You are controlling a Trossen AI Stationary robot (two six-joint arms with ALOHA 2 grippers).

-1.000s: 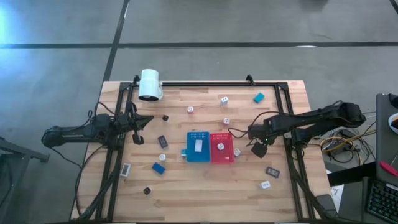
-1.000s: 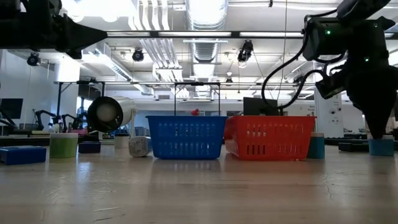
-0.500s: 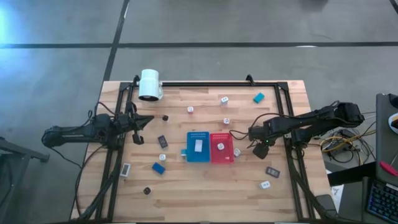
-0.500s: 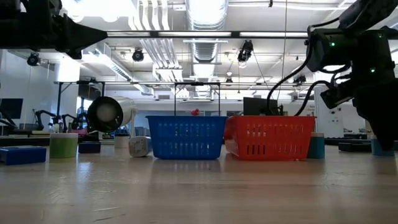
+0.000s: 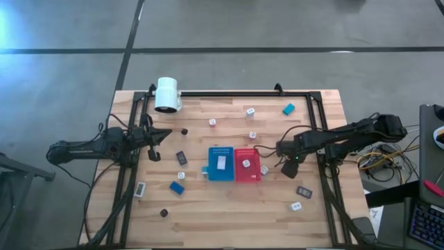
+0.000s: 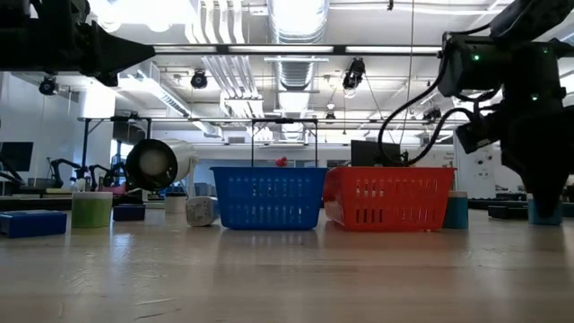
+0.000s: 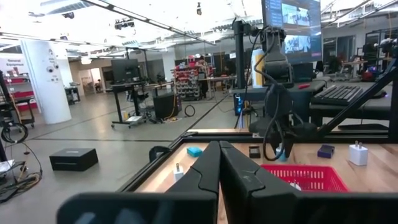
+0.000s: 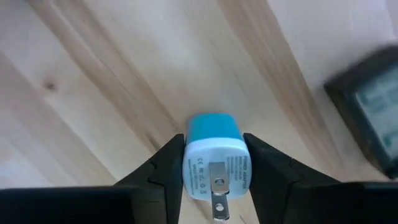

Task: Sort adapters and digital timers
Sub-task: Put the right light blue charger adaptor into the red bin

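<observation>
My right gripper (image 5: 290, 167) points down at the table just right of the red basket (image 5: 247, 165), shut on a blue-and-white adapter (image 8: 213, 163) that lies on the wood. A blue basket (image 5: 221, 164) beside the red one holds a white timer. Loose timers lie about: teal (image 5: 288, 108), dark (image 5: 181, 157), blue (image 5: 177, 187), and a dark one (image 8: 373, 118) close to the right gripper. White adapters (image 5: 250, 110) (image 5: 212, 122) are scattered on the boards. My left gripper (image 5: 166, 133) is shut and waits above the table's left side. My right gripper has the adapter between its two fingers (image 8: 165, 168), which come from above, pointing down. They are on its two opposite sides (image 8: 186, 163), near the white pronged end. The adapter lies on the table, its blue end pointing away from the prongs.
A big white cylinder (image 5: 167, 94) lies at the far left corner. A black frame (image 5: 229, 92) runs along the far edge and both sides. More adapters lie near the front right (image 5: 296, 206) and beside the red basket (image 5: 264, 169).
My right gripper has stayed right of the red basket, rolled a little about its own axis, and drawn its fingers in onto the adapter. The adapter has stayed on the table.
</observation>
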